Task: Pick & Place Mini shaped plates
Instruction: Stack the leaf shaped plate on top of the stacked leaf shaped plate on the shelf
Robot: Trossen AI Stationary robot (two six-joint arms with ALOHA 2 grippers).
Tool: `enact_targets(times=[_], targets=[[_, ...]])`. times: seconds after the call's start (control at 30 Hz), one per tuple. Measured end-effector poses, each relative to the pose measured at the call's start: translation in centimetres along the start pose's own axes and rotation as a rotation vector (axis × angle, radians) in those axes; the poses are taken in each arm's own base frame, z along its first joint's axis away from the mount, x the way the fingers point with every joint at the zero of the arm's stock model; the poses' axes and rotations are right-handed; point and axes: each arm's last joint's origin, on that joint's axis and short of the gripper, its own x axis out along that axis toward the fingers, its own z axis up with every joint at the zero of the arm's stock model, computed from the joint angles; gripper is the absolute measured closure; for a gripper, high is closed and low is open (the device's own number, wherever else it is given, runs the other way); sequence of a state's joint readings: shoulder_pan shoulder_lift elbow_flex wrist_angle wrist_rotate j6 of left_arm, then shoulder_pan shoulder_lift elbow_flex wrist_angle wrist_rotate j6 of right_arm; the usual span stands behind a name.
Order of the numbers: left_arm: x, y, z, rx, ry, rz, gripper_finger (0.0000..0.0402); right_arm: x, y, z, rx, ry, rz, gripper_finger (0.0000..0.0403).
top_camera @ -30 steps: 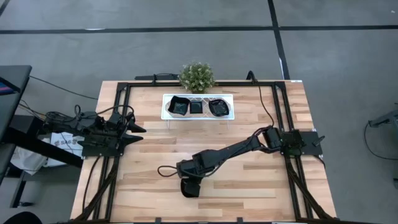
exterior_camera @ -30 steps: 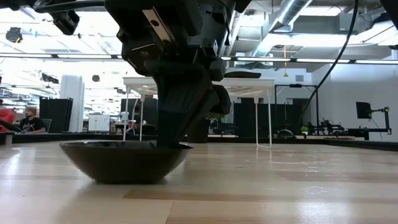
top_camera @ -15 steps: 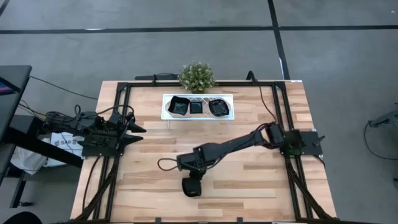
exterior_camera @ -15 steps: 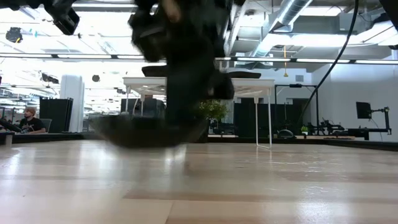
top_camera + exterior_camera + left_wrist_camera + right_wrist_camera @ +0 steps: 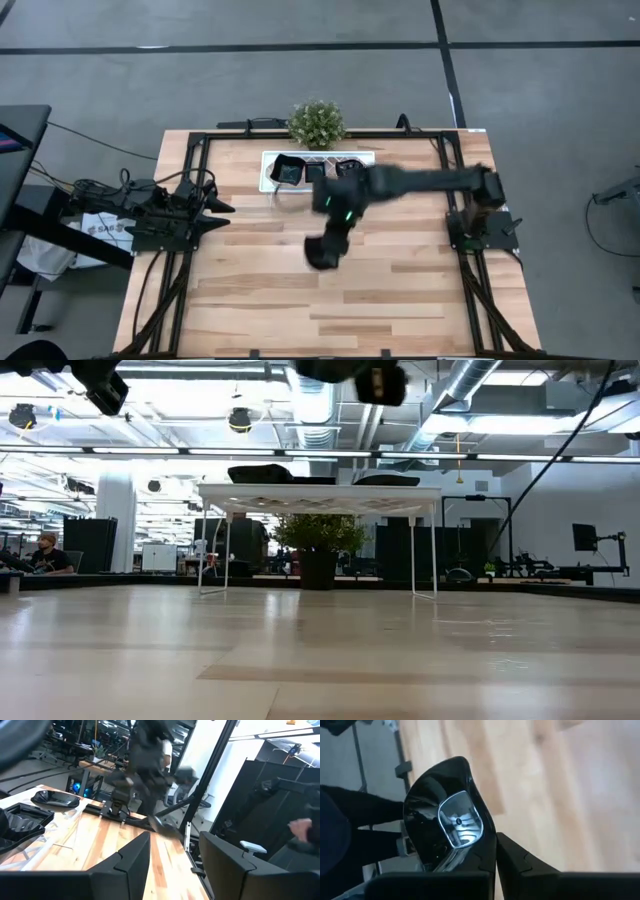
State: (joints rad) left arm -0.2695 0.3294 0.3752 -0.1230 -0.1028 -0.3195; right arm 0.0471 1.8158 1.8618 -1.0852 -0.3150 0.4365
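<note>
My right gripper (image 5: 330, 238) hangs above the table's middle, shut on a glossy black mini plate (image 5: 320, 254) with a shallow hollow (image 5: 447, 832). More black mini plates (image 5: 287, 172) lie in the white lattice tray (image 5: 268, 160) at the far edge; my right arm covers the tray's right part. In the low view the tray (image 5: 320, 491) stands on thin legs, with two plates (image 5: 270, 473) showing on it. My left gripper (image 5: 175, 865) waits open at the table's left side (image 5: 222, 215). My right gripper pinches the mini plate by its rim (image 5: 489, 837) between the two fingers (image 5: 517, 860). The plate is lifted clear of the table and sticks out beyond the fingertips, tilted, with its hollow facing the wrist camera.
A small green potted plant (image 5: 317, 123) stands just behind the tray at the far edge. Black frame rails (image 5: 195, 190) run along the table's left, right and far sides. Bare wood (image 5: 330, 310) lies between the tray and the near edge.
My right gripper has picked the mini plate up from the table near the front middle, raised it out of the low view, and swung it toward the far edge and the tray. The plate, resting on the wood a second ago, is now lifted clear.
</note>
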Motion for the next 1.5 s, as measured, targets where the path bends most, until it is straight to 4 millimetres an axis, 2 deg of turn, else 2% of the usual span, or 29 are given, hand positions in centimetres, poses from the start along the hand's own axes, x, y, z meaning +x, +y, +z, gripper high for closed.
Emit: enact_targets(times=[0.1, 0.23, 0.33, 0.43, 0.6, 0.73, 0.97, 1.17, 1.27, 1.4, 1.5], targets=[[0.0, 0.0, 0.0, 0.000, -0.004, -0.001, 0.0230, -3.6, -2.5, -0.2, -0.007, -0.016, -0.043, 0.0403], [0.0, 0.0, 0.1, -0.001, -0.008, -0.003, 0.0230, -7.4, -6.6, -0.3, -0.015, -0.034, -0.119, 0.0403], [0.0, 0.0, 0.1, -0.001, -0.011, -0.004, 0.0230, -9.4, -9.4, -0.4, -0.037, -0.033, -0.156, 0.0403], [0.0, 0.0, 0.1, -0.001, -0.013, -0.004, 0.0230, -10.4, -12.1, -0.6, -0.072, -0.001, -0.189, 0.0403], [0.0, -0.1, 0.2, -0.002, -0.017, -0.005, 0.0230, -11.3, -15.7, -0.6, -0.147, 0.041, -0.222, 0.0403], [0.0, -0.1, 0.2, -0.002, -0.020, -0.006, 0.0230, -12.1, -17.3, -0.6, -0.238, 0.023, -0.242, 0.0403], [0.0, -0.1, 0.3, -0.003, -0.033, -0.011, 0.0230, -12.8, -18.2, -0.1, -0.364, -0.041, -0.225, 0.0403], [0.0, -0.1, 0.4, -0.004, -0.042, -0.013, 0.0230, -11.3, -18.9, 0.8, -0.429, -0.024, -0.202, 0.0403], [0.1, -0.2, 0.5, -0.005, -0.048, -0.014, 0.0230, -10.4, -19.9, 1.1, -0.419, 0.035, -0.208, 0.0403], [0.2, -0.2, 0.5, -0.005, -0.051, -0.015, 0.0230, -10.6, -20.2, 1.8, -0.435, 0.031, -0.179, 0.0403], [0.2, -0.2, 0.6, -0.005, -0.055, -0.017, 0.0230, -10.0, -20.7, 2.0, -0.444, 0.064, -0.164, 0.0403]])
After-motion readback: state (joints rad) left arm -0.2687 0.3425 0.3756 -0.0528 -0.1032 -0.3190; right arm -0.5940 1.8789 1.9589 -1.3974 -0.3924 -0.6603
